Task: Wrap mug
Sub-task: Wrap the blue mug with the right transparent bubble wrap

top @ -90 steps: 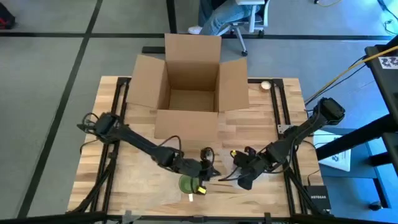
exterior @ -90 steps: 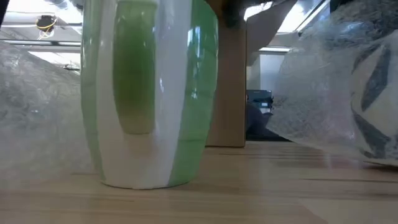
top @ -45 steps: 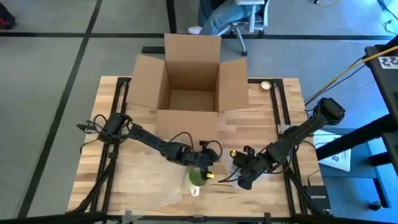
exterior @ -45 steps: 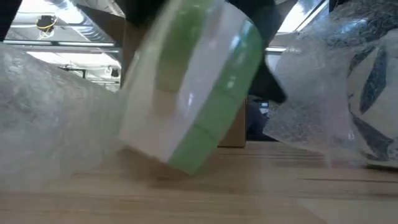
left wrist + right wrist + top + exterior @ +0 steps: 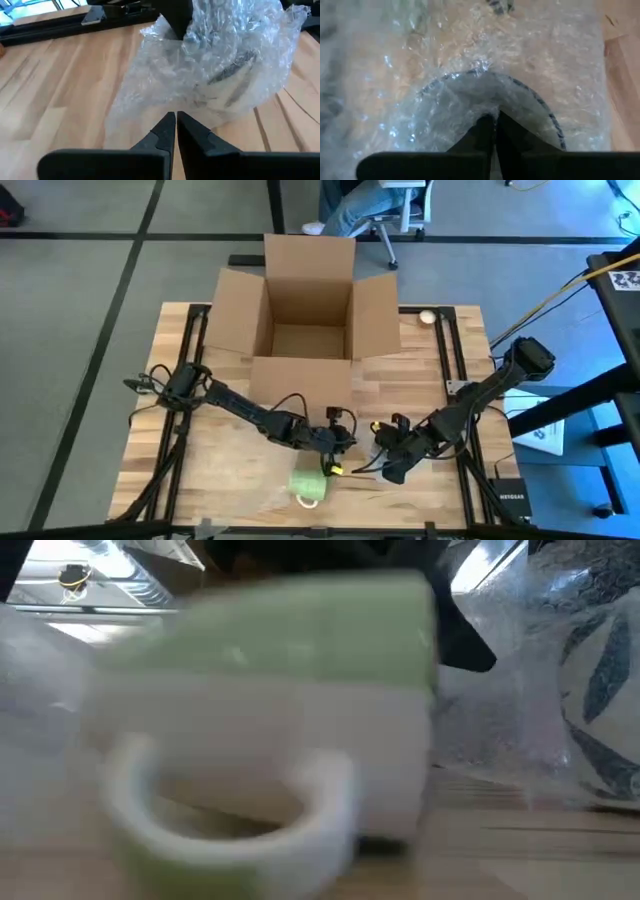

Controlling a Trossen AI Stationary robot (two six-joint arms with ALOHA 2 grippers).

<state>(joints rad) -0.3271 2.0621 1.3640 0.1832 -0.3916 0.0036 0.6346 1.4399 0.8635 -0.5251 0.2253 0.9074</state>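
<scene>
Two arms: both reach in over the near half of the table (image 5: 200, 470), grippers close to each other near its middle.
Mug (image 5: 309, 485): lying on its side on the wood at the near edge, just below and in front of the left fingertips, apart from them; the pale handle points toward the near edge. In the low view the mug (image 5: 270, 720) fills the picture, tipped over with the handle loop lowest.
Left gripper (image 5: 333, 452): just behind the mug; in its wrist view the left gripper (image 5: 176, 120) has its fingers pressed together with nothing between them, and the tips point at the crumpled wrap.
Right gripper (image 5: 392, 463): beside the left one, toward the right side of the table; in its wrist view the right gripper (image 5: 495, 121) has its fingers closed tight, pinching the bubble wrap (image 5: 485, 75), which spreads out ahead of the tips.
Bubble wrap, other views: a crinkled clear bundle (image 5: 220, 65) sits straight ahead of the left fingertips, and its folds rise on the right of the low view (image 5: 540, 690).
Cardboard box (image 5: 308, 320): open, flaps spread, well behind both sets of fingers on the far half of the table.
Person: legs and a chair base (image 5: 365, 205) show beyond the box.
</scene>
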